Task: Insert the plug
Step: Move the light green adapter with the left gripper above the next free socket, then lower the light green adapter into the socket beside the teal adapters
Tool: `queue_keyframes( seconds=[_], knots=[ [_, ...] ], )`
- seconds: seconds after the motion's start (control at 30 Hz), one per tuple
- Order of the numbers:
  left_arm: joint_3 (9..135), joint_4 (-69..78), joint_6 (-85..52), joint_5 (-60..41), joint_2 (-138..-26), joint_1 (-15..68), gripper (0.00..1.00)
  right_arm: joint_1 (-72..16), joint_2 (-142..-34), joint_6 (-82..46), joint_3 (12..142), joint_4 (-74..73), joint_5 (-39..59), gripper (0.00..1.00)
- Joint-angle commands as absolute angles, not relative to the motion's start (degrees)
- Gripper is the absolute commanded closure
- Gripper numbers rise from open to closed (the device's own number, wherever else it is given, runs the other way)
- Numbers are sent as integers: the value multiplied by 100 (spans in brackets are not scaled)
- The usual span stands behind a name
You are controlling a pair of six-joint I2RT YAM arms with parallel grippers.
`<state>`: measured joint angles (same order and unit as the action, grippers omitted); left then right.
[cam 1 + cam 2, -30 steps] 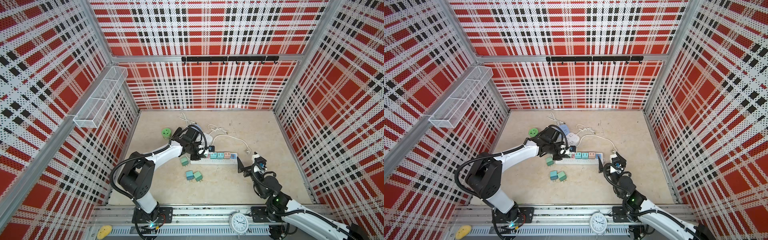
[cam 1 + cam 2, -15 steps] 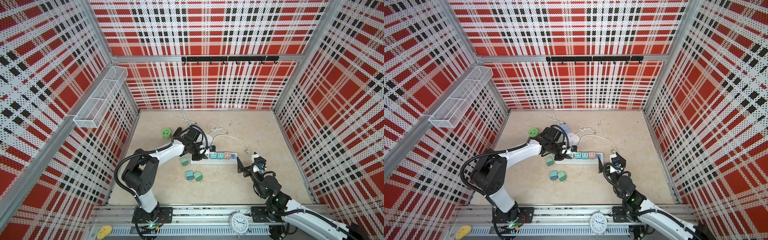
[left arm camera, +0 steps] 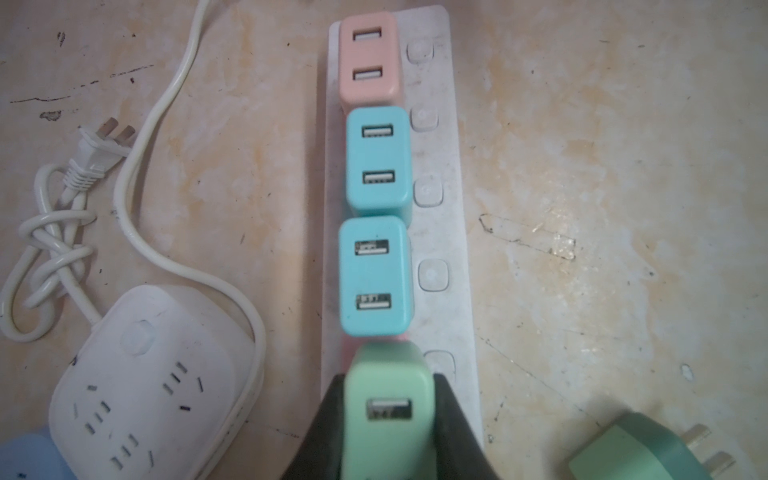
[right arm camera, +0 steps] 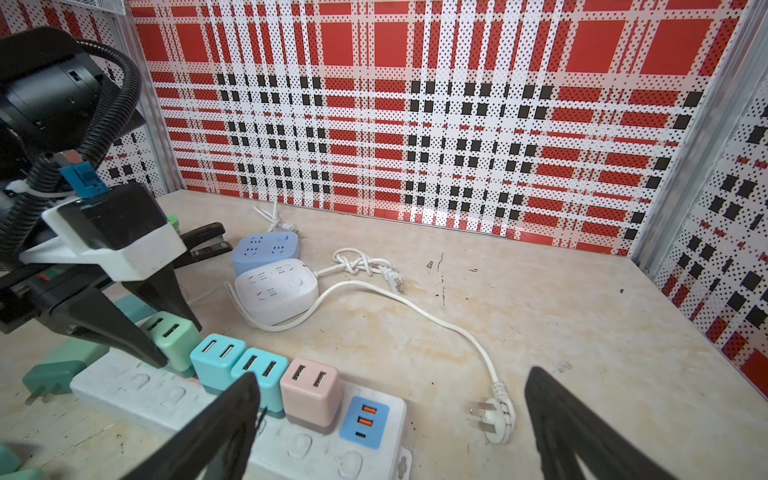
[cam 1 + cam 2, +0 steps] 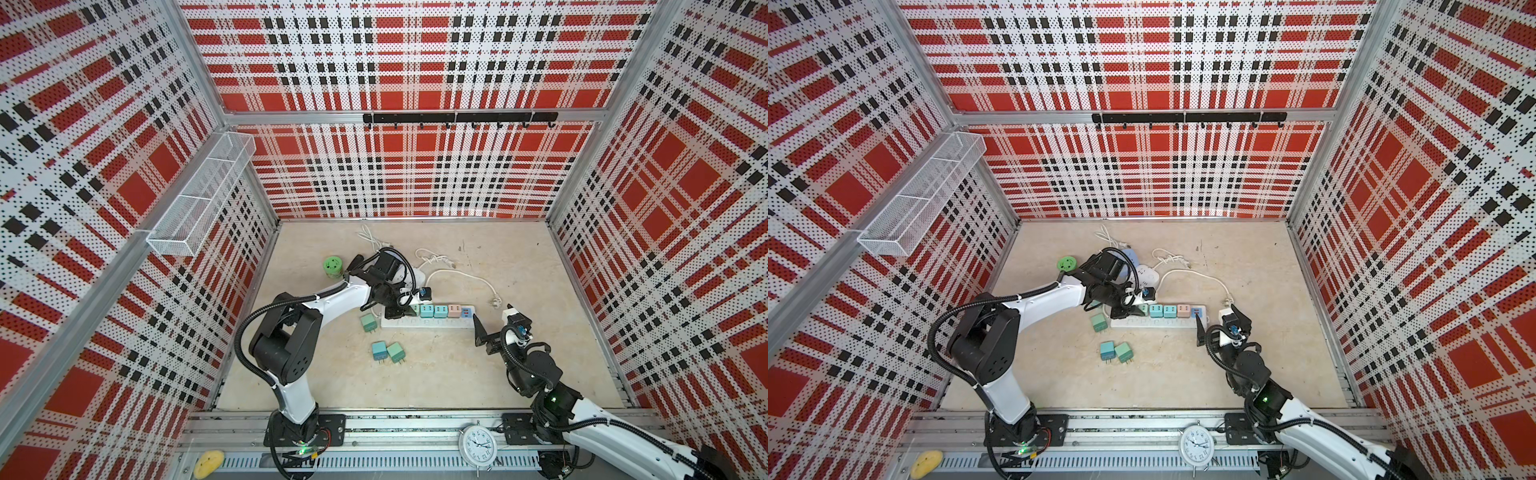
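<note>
As both top views look down on the beige floor, the left gripper sits clenched at the left end of the white strip, its wrist hiding most of the plug. Right gripper: spread, empty, just off the strip's right end. Shown from above: three loose chargers near the strip, a green tub, a wire basket on the left wall, a black hook rail and a clock on the front rail.

Left wrist view. Plug: mint, a smooth rounded block with one USB slot showing. It is grasped between two black jaws over the strip's end socket and touches a teal charger. Whether its pins are seated cannot be told. Further along the row is a second teal block, then a pink charger, with square buttons alongside. Beside the strip lie a white socket cube, a knotted cord and a green charger with its pins out. The floor is mottled and scuffed.

Right wrist view. The right gripper's tapered black fingers stand wide apart, holding nothing, over the strip's end with the blue USB block. Shown here: the plug's side, pinched on both flanks, a stapler, a blue socket cube behind the white one, and perforated plaid walls.
</note>
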<state>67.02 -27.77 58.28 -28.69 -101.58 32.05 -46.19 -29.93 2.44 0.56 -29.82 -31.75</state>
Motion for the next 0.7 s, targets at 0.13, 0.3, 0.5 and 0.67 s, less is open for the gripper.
queue_keyframes(
  seconds=[0.13, 0.3, 0.5, 0.67],
  knots=[
    [6939, -3067, 5929, -3059, -10345, 3221, 100, -4592, -2971, 218, -26, -3225, -3194, 0],
    [6966, -3144, 5985, -2947, -10392, 3320, 100, -4594, -2963, 205, -24, -3208, -3185, 0],
    [7066, -3378, 6067, -2857, -10477, 3432, 100, -4588, -2966, 214, -27, -3210, -3165, 0],
    [7092, -3393, 5998, -3132, -10389, 3369, 100, -4587, -2953, 220, -24, -3191, -3126, 0]
  ],
)
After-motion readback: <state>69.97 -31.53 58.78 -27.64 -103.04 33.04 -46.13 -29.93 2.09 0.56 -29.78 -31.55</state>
